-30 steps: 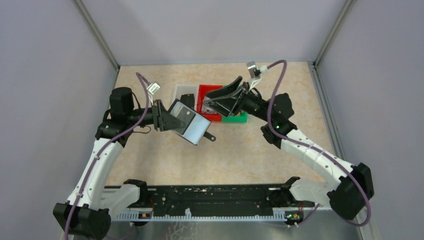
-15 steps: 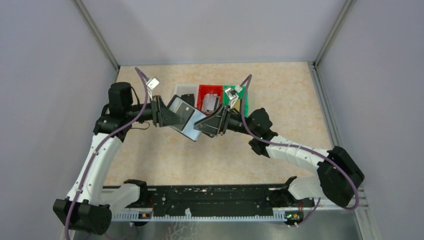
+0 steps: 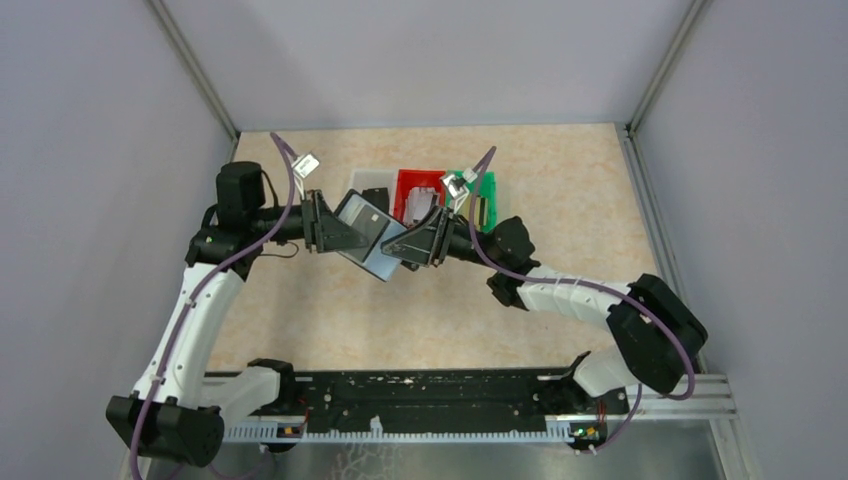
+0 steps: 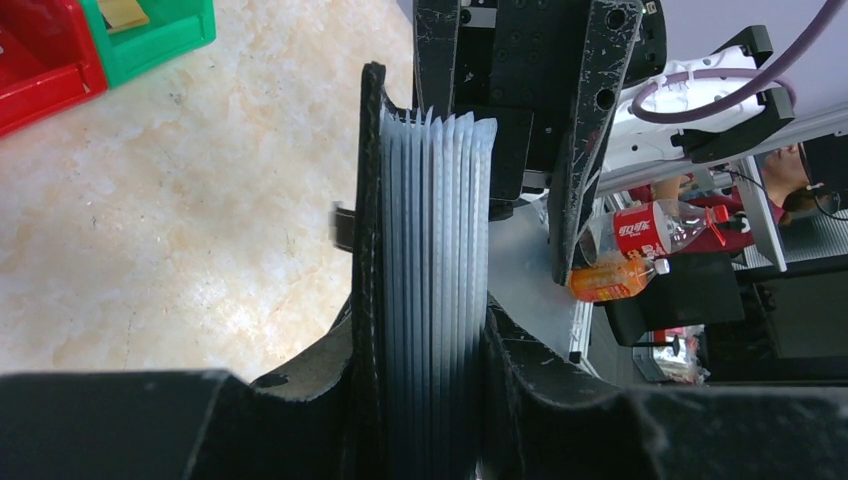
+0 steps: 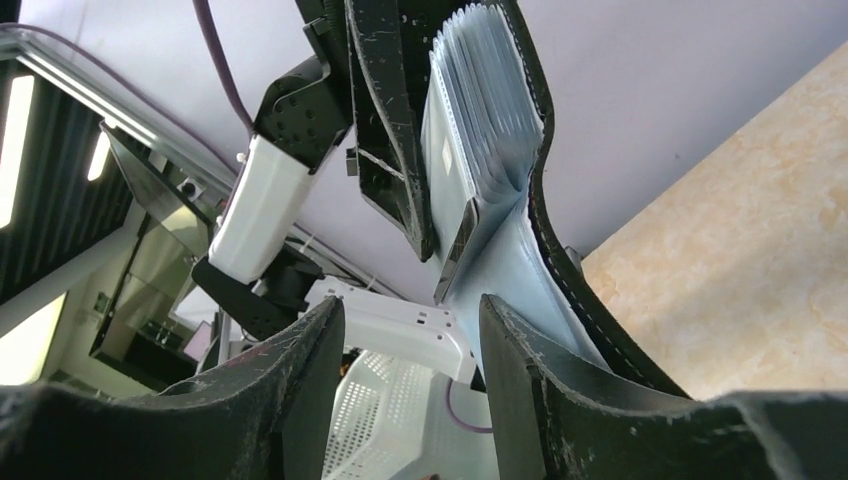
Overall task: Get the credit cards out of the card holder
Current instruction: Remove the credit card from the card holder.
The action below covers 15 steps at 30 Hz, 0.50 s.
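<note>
Near edge: both arm bases are bolted here, and the arms lean in toward each other over the far middle of the surface (image 3: 300,320).
Left arm pose: the elbow is raised along the left edge and the wrist is turned inward. The left pincer (image 3: 338,236) is clamped on the card holder (image 3: 372,238), holding it in the air above the surface.
Card holder: it is open, with its clear sleeves fanned out toward the other arm.
Right arm pose: the forearm lies low and the wrist is rolled. The right pincer (image 3: 404,248) has its fingers moderately parted with nothing between them, its tips just beside the sleeves.
Credit cards: a grey edge (image 5: 455,238) seems to stand out of one sleeve; the other sleeves cannot be read.
Risk: closing now may pinch sleeve plastic instead of a card, because the sheets crowd the tips.
Risk: a hard pull could twist the holder in the left grip, since it is held by one end only.
Far edge: the white bin (image 3: 366,180), red bin (image 3: 412,182) and green bin (image 3: 488,188) stand in a row.
</note>
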Motion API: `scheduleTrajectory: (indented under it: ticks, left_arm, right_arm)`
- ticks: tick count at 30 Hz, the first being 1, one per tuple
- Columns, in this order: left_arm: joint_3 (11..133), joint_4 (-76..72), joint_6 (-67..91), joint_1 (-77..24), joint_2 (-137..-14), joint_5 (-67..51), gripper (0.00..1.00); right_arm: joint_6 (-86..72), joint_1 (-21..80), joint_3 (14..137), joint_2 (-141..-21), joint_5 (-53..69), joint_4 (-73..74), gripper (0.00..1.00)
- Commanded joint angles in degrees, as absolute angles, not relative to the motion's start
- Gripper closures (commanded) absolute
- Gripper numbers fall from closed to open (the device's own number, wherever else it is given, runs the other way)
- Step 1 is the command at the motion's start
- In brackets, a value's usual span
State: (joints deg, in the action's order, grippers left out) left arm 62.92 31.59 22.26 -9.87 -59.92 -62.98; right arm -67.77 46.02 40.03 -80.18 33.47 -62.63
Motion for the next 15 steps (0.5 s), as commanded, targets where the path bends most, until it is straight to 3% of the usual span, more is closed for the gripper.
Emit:
scheduleTrajectory:
  ticks: [1,8,15]
  left_arm:
    - [65.92,30.04,22.96,-9.66,-59.16,-66.8,0.9]
    - [64.78,30.18,23.3,-9.67,-59.29,-68.65,0.87]
    - [64.83,30.83,23.12,-9.66,-59.18,-69.5,0.79]
  right_arm:
    - [-67.73,46.59,44.62,-81.07,33.93,-66.92,0.49]
    - [-70.72,46.63,47.31,-84.65,34.0,-71.54,0.52]
    - [-74.29,46.67,47.24,-88.32,33.14,-77.34,0.65]
